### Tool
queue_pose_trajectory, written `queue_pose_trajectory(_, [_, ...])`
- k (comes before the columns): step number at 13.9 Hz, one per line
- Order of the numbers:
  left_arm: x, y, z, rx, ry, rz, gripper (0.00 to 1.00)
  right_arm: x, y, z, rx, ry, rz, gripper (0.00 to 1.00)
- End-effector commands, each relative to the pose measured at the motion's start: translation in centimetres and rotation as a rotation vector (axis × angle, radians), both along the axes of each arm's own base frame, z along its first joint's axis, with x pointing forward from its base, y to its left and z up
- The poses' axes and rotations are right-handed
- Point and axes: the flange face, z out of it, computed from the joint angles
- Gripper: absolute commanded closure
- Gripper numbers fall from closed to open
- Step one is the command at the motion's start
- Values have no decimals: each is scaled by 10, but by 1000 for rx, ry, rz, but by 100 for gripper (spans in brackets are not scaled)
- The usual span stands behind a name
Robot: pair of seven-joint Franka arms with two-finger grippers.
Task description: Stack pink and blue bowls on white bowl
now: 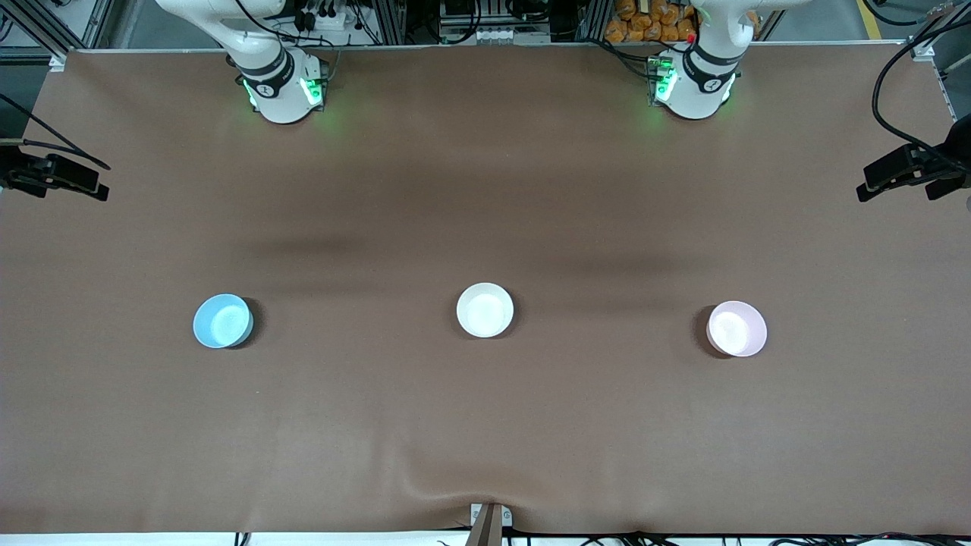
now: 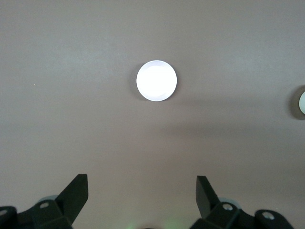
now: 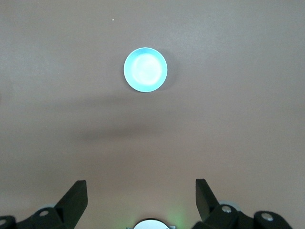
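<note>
Three small bowls stand in a row across the brown table. The blue bowl (image 1: 222, 321) is toward the right arm's end, the white bowl (image 1: 485, 309) is in the middle, and the pink bowl (image 1: 736, 328) is toward the left arm's end. My left gripper (image 2: 141, 180) is open and empty, high over the table, with the pink bowl (image 2: 156, 80) below it looking nearly white. The white bowl's rim (image 2: 301, 101) shows at that view's edge. My right gripper (image 3: 140, 183) is open and empty, high over the table, with the blue bowl (image 3: 145, 69) below it. Both grippers show in the front view.
The two arm bases (image 1: 282, 85) (image 1: 694, 83) stand at the table's edge farthest from the front camera. My black grippers are over the two ends of the table (image 1: 57, 176) (image 1: 906, 171). A small mount (image 1: 489, 522) sits at the table's edge nearest the front camera.
</note>
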Motion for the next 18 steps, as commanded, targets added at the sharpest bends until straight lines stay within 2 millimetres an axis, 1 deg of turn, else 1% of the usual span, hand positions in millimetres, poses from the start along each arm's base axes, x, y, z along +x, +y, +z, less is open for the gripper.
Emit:
queue_pose_trajectory(1, [0, 3, 4, 19, -6, -15, 0, -2, 1, -5, -7, 14, -5, 0])
queue_pose_trajectory(6, [1, 3, 3, 21, -1, -15, 0, -2, 2, -5, -5, 16, -3, 0])
queue_pose_trajectory(7, [1, 5, -2, 19, 8, -12, 0, -2, 2, -6, -5, 17, -3, 0])
queue_pose_trajectory(8, [5, 6, -8, 18, 17, -9, 0, -2, 2, -11, -4, 25, -3, 0])
queue_pose_trajectory(10, [14, 12, -19, 20, 22, 2, 0, -1, 3, -14, -4, 25, -2, 0])
queue_pose_trajectory(11, [21, 12, -28, 22, 21, 9, 0, -1, 3, -15, -2, 28, -2, 0])
queue_pose_trajectory(12, [30, 14, -42, 21, 30, 2, 0, 0, 3, -18, -2, 32, -2, 0])
queue_pose_trajectory(13, [42, 20, -60, 19, 31, 8, 0, 0, 1, -21, -1, 39, -5, 0])
queue_pose_trajectory(14, [55, 32, -80, 17, 32, 2, 0, 0, 1, -22, -1, 42, -5, 0])
queue_pose_trajectory(17, [89, 36, -147, 16, 37, -9, 0, 0, 3, -32, 0, 63, -9, 0])
queue_pose_trajectory(18, [100, 36, -169, 17, 28, -8, 0, 3, 2, -41, 0, 78, -11, 0])
